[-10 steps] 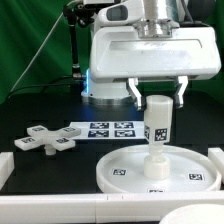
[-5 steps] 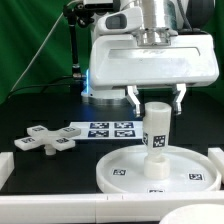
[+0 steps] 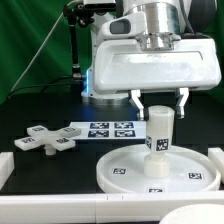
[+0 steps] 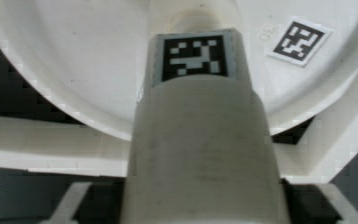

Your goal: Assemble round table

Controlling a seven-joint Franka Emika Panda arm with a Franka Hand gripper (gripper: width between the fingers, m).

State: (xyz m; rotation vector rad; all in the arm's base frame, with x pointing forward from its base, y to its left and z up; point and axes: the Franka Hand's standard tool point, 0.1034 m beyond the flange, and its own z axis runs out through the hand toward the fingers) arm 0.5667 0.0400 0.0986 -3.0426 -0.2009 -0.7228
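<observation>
The white cylindrical leg stands upright on the middle of the large round rimmed disc, its tag facing the camera. My gripper hangs tilted above and is shut on the leg's top, one finger on each side. In the wrist view the leg fills the space between the dark finger pads of the gripper and runs down to the disc. The cross-shaped piece lies loose on the black table at the exterior view's left.
The marker board lies flat behind the disc, between it and the robot base. White rails border the table at the front, left and right.
The leg has sunk lower onto the disc and shifted slightly toward the exterior view's right, with the gripper still shut on it. The cross-shaped piece has not moved.
</observation>
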